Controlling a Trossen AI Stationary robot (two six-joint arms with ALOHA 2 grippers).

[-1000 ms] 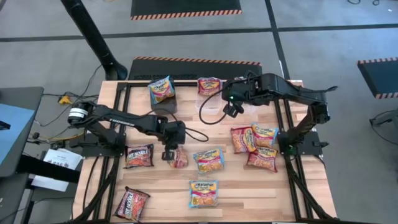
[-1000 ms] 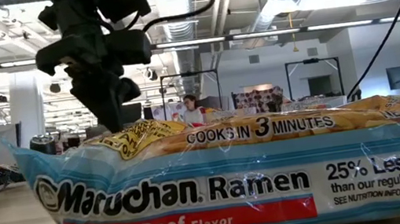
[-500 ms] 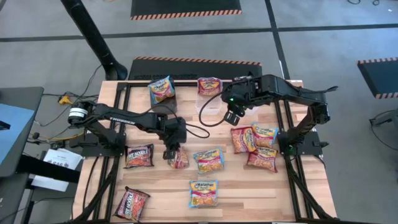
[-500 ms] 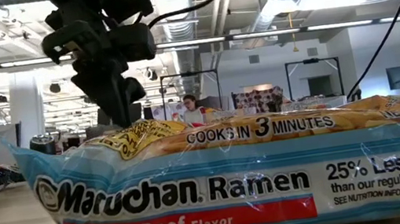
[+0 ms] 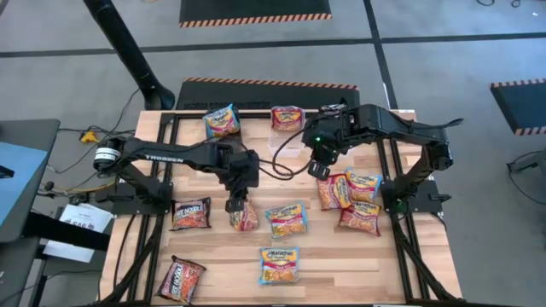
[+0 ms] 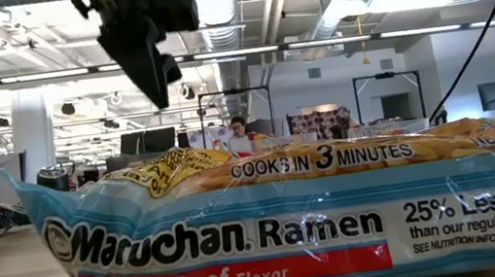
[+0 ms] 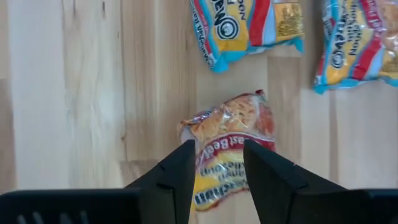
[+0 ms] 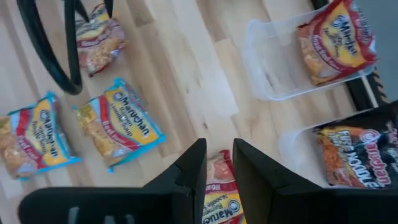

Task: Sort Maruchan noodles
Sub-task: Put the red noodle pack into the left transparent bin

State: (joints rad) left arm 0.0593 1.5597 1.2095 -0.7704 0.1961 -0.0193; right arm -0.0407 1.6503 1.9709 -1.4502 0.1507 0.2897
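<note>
High view has the left gripper (image 5: 234,205) hanging over the middle of the wooden table (image 5: 341,260), its fingers pointing down at a red/orange ramen packet (image 5: 244,218) that lies just beneath the tips. Left wrist view settles the grip: the two dark fingers (image 7: 180,177) stand parted with a clear gap, the crumpled red/orange packet (image 7: 227,134) lies flat on the boards between and beyond them, and nothing is clamped. Past that packet lie two light blue/yellow packets (image 7: 249,25), both cut off by the frame edge.

The right gripper (image 5: 317,169) hovers just beside a cluster of packets (image 5: 351,200) on its own side of the table. Its wrist view shows the fingers (image 8: 193,171) apart and empty, with a red/orange packet (image 8: 221,199) partly hidden below the gap. Ahead of it stand a clear bin (image 8: 280,65) holding one red/orange packet (image 8: 336,40) and a second clear bin with a black/red packet (image 8: 354,155) (only partly in frame).

Low view has its lower half filled by one light blue packet (image 6: 270,223), printed Maruchan Ramen, Beef Flavor, which blocks most of the table behind it; a dark gripper (image 6: 152,59) hangs above it, its fingers hard to make out.

Two black/red packets (image 5: 189,213) lie toward the left arm's side, one near the table's front corner.
</note>
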